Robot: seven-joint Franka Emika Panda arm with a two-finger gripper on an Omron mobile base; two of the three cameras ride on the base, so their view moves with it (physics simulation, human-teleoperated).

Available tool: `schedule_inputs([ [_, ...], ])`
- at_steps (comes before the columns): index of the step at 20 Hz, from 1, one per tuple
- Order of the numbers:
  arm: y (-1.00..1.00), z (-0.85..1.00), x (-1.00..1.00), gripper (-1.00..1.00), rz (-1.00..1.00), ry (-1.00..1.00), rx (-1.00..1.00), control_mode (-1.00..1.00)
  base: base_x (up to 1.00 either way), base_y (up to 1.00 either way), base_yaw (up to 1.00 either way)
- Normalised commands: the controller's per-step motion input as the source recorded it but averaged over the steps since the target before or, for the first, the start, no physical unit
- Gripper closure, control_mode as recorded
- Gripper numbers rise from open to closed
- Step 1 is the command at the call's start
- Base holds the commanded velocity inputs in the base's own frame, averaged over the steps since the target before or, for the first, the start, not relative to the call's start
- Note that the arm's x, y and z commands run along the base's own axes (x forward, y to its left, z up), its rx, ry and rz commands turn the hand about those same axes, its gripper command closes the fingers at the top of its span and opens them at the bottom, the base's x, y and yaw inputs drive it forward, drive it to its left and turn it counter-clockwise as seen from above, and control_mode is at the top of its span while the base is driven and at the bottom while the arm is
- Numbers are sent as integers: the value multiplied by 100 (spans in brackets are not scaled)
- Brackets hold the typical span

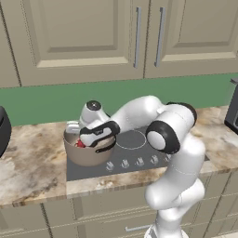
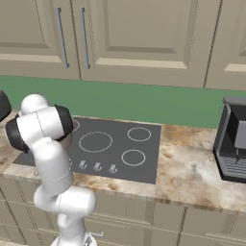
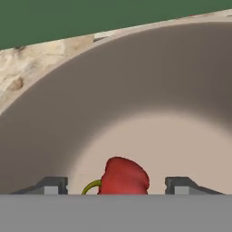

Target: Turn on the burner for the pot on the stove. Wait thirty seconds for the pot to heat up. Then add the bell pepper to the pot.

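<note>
**Two finger tips apart, red pepper between them inside the pot**

Two dark finger tips of the gripper (image 3: 116, 186) rose at the bottom of the hand view, standing wide, with the bell pepper (image 3: 123, 177) in the gap and clear space on both sides of it; neither tip touched it. The pepper, red with a curled yellow-green stem at lower left, lay low inside the pot (image 3: 149, 90), whose taupe wall curved across the upper frame.

From the left base view the gripper (image 1: 83, 142) hung just over the pot (image 1: 86, 155) at left of centre, a speck of red bell pepper (image 1: 80, 144) showing under the hand and the hand's black part curving beside it. The pot sat on the left end of the stove (image 1: 135, 155), a dark glass cooktop with thin white rings and silver knobs (image 1: 132, 162) along its front edge.

Around it ran a mottled tan stone counter (image 1: 32, 162), a green backsplash (image 1: 56, 100) and beige upper cabinets (image 1: 83, 37) with slim metal handles; beige drawers sat below.

In the right base view the arm hid nearly all of the pot, yet the stove (image 2: 115, 149) lay open with its rings plain, and a black appliance (image 2: 233, 139) stood on the counter at far right. No writing could be read anywhere.
</note>
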Motion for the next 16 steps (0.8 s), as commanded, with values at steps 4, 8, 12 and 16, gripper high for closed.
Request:
schedule_inputs([
  [4,12,16,-6,-100,0,0,0,-100,0,0,0],
  [8,41,87,-80,-100,3,-3,0,-100,0,0,0],
  [12,28,100,-100,-100,14,-2,0,-100,0,0,0],
  [16,2,74,-100,-100,13,-13,1,-100,0,0,0],
])
